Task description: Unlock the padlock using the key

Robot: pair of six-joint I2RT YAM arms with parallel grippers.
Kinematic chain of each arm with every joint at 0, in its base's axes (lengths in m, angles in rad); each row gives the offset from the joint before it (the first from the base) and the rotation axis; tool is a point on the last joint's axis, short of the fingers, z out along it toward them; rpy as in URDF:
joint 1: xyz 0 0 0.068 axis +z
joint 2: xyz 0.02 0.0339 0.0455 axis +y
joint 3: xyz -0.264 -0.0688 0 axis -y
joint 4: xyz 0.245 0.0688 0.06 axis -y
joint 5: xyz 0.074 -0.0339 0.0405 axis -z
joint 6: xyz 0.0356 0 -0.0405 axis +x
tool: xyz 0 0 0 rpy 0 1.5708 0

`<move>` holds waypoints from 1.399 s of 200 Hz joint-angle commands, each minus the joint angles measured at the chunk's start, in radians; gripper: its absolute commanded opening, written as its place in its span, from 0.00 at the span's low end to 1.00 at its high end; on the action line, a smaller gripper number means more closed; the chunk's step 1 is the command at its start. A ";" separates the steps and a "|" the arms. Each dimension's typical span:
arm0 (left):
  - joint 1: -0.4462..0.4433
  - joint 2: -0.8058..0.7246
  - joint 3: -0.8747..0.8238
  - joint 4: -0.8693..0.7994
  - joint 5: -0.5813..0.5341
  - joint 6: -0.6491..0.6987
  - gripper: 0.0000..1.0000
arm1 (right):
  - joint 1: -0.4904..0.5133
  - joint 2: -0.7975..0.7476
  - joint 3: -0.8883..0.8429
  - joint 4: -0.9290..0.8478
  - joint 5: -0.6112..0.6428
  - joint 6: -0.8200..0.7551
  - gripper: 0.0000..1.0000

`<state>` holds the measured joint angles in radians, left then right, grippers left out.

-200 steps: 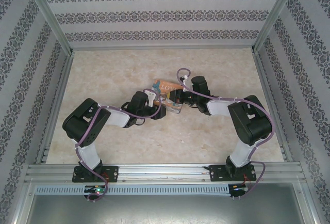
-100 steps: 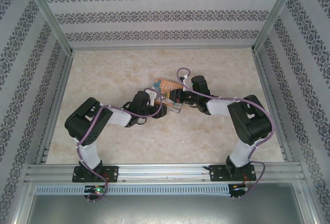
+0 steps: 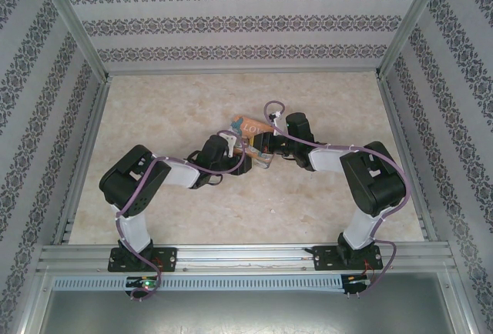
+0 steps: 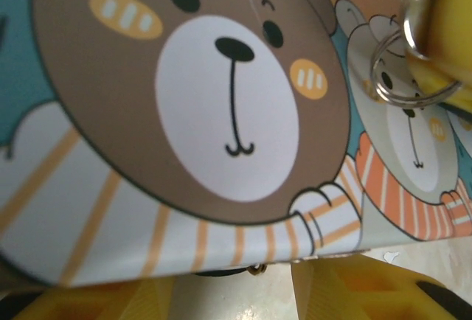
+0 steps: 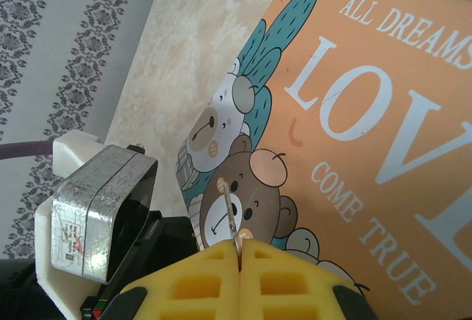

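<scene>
Since a second ago the left arm has edged to the right, bringing its elbow and wrist closer to the tin, while the right arm lies as it was and the tin has shifted slightly to the right.

From above, the left gripper (image 3: 239, 164) sits just in front of the tin (image 3: 249, 127) on the marbled table (image 3: 331, 103). In the left wrist view the left gripper (image 4: 234, 296) has its yellow fingers (image 4: 96, 299) standing apart under the tin's lower edge, gripping nothing. A small brass-coloured bit (image 4: 255, 268) shows in the gap at that edge, too small to name.

The tin (image 4: 184, 128) is a flat rectangular box printed with cartoon bears and the words "LOVE" and "COME TRUE" (image 5: 383, 136). Its printed face is turned to both wrist cameras, and its inside is hidden.

The right gripper (image 3: 260, 148) meets the tin from the other side. The right gripper (image 5: 240, 259) has its fingers pressed tight together on the key (image 5: 236, 242). The key is seen edge-on as a thin metal sliver, its long axis running straight out from the fingertips toward the brown bear. The split ring (image 4: 372, 69) hangs against the tin's face.
</scene>
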<state>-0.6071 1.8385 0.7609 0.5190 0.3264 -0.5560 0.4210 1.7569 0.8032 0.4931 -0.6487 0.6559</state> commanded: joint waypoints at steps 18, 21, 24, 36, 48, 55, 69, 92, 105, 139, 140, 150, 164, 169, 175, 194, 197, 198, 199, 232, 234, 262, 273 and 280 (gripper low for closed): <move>-0.050 0.047 0.068 -0.058 -0.004 -0.012 0.42 | 0.019 0.053 -0.039 -0.139 -0.002 0.001 0.00; -0.049 0.049 0.070 -0.062 -0.008 -0.012 0.42 | 0.019 0.052 -0.039 -0.139 -0.002 0.000 0.00; -0.050 0.051 0.073 -0.066 -0.010 -0.013 0.42 | 0.019 0.052 -0.038 -0.139 -0.002 0.001 0.00; -0.052 0.061 0.083 -0.090 -0.024 -0.013 0.41 | 0.019 0.052 -0.038 -0.139 0.000 0.001 0.00; -0.053 0.069 0.093 -0.104 -0.031 -0.013 0.40 | 0.019 0.053 -0.038 -0.139 0.000 0.001 0.00; -0.054 0.072 0.099 -0.110 -0.033 -0.014 0.39 | 0.019 0.053 -0.038 -0.139 0.000 0.002 0.00; -0.054 0.079 0.108 -0.112 -0.031 -0.016 0.38 | 0.020 0.053 -0.038 -0.138 0.000 0.004 0.00; -0.054 0.081 0.116 -0.114 -0.032 -0.015 0.33 | 0.021 0.049 -0.039 -0.134 0.003 0.008 0.00; -0.054 0.077 0.118 -0.114 -0.034 -0.010 0.31 | 0.021 0.044 -0.039 -0.127 0.001 0.014 0.00; -0.052 0.050 0.108 -0.110 -0.037 0.000 0.27 | 0.017 0.007 -0.036 -0.102 0.000 0.035 0.00; -0.052 0.049 0.106 -0.110 -0.038 0.000 0.27 | 0.017 0.006 -0.036 -0.100 0.000 0.035 0.00; -0.052 0.034 0.100 -0.110 -0.036 0.001 0.26 | 0.012 -0.015 -0.037 -0.089 0.000 0.043 0.00; -0.051 0.011 0.091 -0.112 -0.032 0.002 0.25 | 0.004 -0.050 -0.041 -0.076 0.000 0.049 0.00; -0.051 0.002 0.088 -0.114 -0.028 0.002 0.25 | 0.001 -0.062 -0.043 -0.073 0.000 0.050 0.00; -0.051 -0.009 0.085 -0.118 -0.023 0.001 0.24 | -0.004 -0.083 -0.046 -0.071 0.002 0.051 0.00; -0.050 -0.046 0.078 -0.140 -0.001 0.001 0.24 | -0.022 -0.152 -0.069 -0.070 0.007 0.048 0.00; -0.050 -0.051 0.078 -0.145 0.005 0.000 0.24 | -0.025 -0.164 -0.074 -0.071 0.007 0.046 0.00; -0.049 -0.052 0.078 -0.146 0.007 -0.001 0.24 | -0.027 -0.168 -0.076 -0.072 0.008 0.045 0.00; -0.049 -0.053 0.078 -0.148 0.009 -0.001 0.24 | -0.028 -0.172 -0.078 -0.072 0.009 0.045 0.00; -0.043 -0.108 0.096 -0.219 0.065 -0.034 0.24 | -0.057 -0.327 -0.165 -0.136 0.037 -0.015 0.00; -0.043 -0.110 0.098 -0.225 0.069 -0.036 0.24 | -0.058 -0.340 -0.171 -0.140 0.039 -0.019 0.00; -0.038 -0.130 0.142 -0.317 0.121 -0.059 0.24 | -0.064 -0.500 -0.284 -0.194 0.109 -0.073 0.00; -0.037 -0.131 0.155 -0.346 0.136 -0.063 0.24 | -0.062 -0.554 -0.324 -0.211 0.136 -0.090 0.00; -0.037 -0.130 0.164 -0.361 0.142 -0.068 0.24 | -0.058 -0.584 -0.350 -0.219 0.152 -0.098 0.00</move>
<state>-0.6415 1.7447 0.8650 0.2230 0.4046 -0.5968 0.3599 1.2526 0.5282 0.3389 -0.5674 0.6239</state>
